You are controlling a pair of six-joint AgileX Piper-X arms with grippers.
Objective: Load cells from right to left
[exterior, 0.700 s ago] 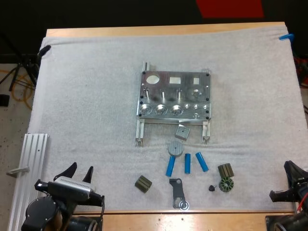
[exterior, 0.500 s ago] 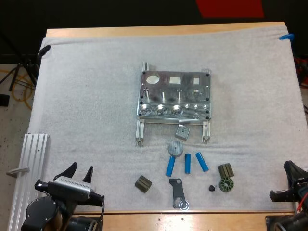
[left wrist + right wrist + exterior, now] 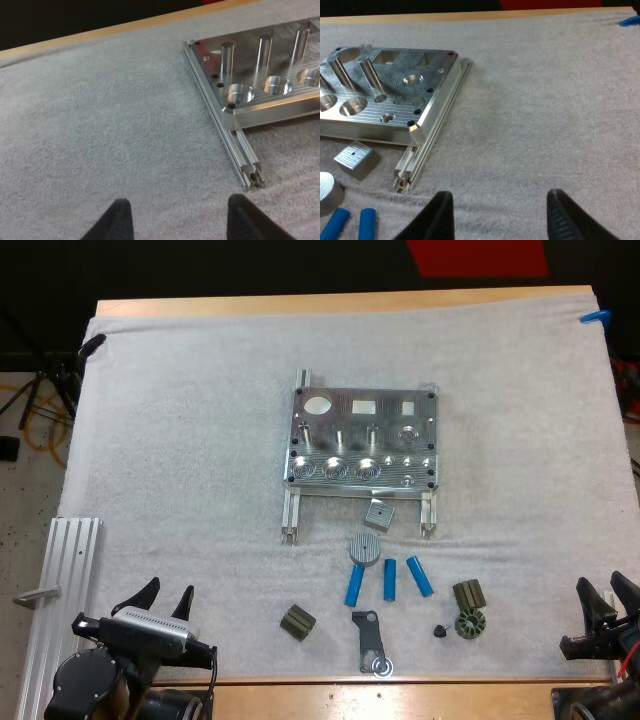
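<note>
Here, blue cylinders point(image 3: 388, 579) lie well apart from right fingers point(image 3: 588, 602).

You see a fixture point(image 3: 362, 437) of bare, bright machined metal, its top faintly swirled with tool marks, its posts and bores smooth and shiny, its grooved rails a satin grey; it sits on a white mat point(image 3: 180, 440) of rough, matt, towel-like cloth that covers a bench point(image 3: 330, 302) of pale, smooth wood. Beside it lie a small block point(image 3: 378, 513) and a round disc point(image 3: 365, 548) of duller grey metal, three blue cylinders point(image 3: 389, 579) with a smooth, slightly glossy skin, and a dark, matt bracket point(image 3: 369, 636). Your left pincer point(image 3: 177, 199) and right pincer point(image 3: 498, 191) have matt black fingers.
</note>
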